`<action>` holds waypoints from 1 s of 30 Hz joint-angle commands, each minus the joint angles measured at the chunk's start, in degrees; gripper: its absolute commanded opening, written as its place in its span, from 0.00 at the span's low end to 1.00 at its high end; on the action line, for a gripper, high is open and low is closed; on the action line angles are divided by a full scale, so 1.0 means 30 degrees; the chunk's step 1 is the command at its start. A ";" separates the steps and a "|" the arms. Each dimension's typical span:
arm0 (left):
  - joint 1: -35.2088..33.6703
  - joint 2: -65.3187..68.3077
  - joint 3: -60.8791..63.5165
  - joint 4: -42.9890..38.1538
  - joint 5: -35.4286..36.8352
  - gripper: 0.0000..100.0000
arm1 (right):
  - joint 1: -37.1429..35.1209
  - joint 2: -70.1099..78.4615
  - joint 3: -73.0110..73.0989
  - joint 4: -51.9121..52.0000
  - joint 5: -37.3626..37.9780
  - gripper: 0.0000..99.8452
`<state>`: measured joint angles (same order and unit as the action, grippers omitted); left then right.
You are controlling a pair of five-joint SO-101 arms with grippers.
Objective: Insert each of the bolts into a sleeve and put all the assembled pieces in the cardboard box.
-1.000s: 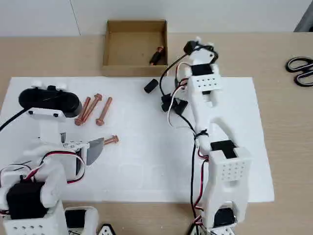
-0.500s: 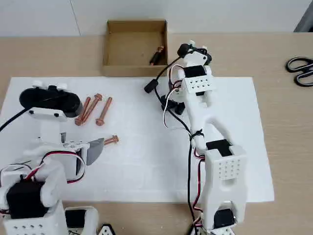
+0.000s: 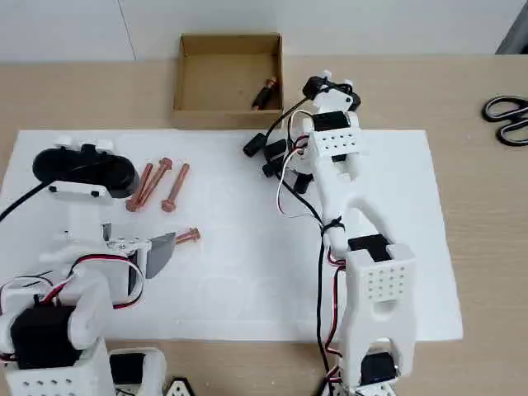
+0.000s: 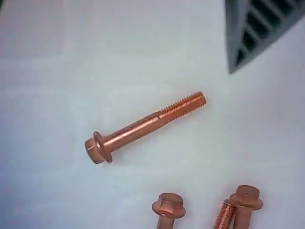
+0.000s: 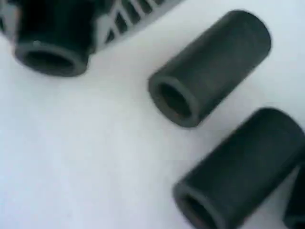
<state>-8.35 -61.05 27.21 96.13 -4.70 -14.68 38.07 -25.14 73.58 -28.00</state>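
The cardboard box (image 3: 191,76) stands at the back with one assembled piece (image 3: 264,93) in it. Three copper bolts (image 3: 157,183) lie together at the left of the white mat, and a fourth bolt (image 3: 188,236) (image 4: 145,128) lies alone just off my left gripper (image 3: 153,247). That gripper is open, with one grey finger (image 4: 259,28) showing beside the bolt. Several black sleeves (image 3: 254,146) (image 5: 209,67) lie below the box's right corner. My right gripper (image 3: 276,161) hangs low among them, closed on a sleeve, one ribbed finger (image 5: 138,14) on each side of it.
A white mat (image 3: 231,280) covers the middle of the wooden table. Scissors (image 3: 507,118) lie at the far right edge. The right arm's cables (image 3: 289,190) loop over the mat near the sleeves.
The right arm has swung left and down over the sleeves. The left arm and the bolts have not moved.
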 commanded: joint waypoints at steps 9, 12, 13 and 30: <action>-0.0029 -0.0117 -0.0073 -0.0088 -0.0645 0.31 | -0.0278 0.1832 0.0410 0.0396 0.0000 0.03; 0.0000 -0.0117 -0.0073 -0.0088 -0.0645 0.31 | -0.0278 0.1890 0.0410 0.0571 0.0029 0.03; 0.0000 -0.0117 -0.0073 -0.0088 -0.0645 0.31 | -0.0278 0.1890 0.0381 0.0777 0.0029 0.03; 0.0059 -0.0117 -0.0132 -0.0059 -0.0645 0.31 | -0.0366 0.1685 0.0293 0.1919 0.0059 0.03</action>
<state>-8.35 -61.05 27.21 96.13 -6.29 -14.68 39.38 -25.41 75.78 -28.09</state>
